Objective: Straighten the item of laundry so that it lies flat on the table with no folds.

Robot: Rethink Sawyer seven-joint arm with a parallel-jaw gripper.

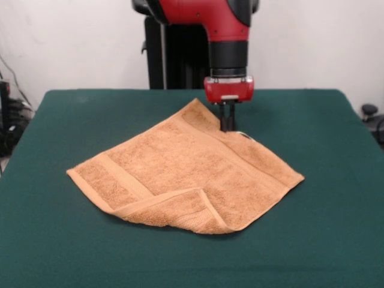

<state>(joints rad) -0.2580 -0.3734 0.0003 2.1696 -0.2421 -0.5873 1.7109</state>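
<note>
The orange-tan towel (192, 162) lies spread like a diamond on the dark green table (66, 252). Its near corner (180, 211) is folded back over itself, showing the hem and a border band. The rest lies mostly flat. A small white tag (245, 135) pokes out at the far right edge. My gripper (227, 125) hangs down from the red arm at the towel's far edge, just left of the tag. Its dark fingers stand close together with their tips down on the cloth's edge.
The robot's black pedestal (174, 60) stands behind the table's far edge. Cables and dark equipment (9, 120) sit off the table at the left, and a dark object (371, 114) at the right. Green table surface surrounds the towel on all sides.
</note>
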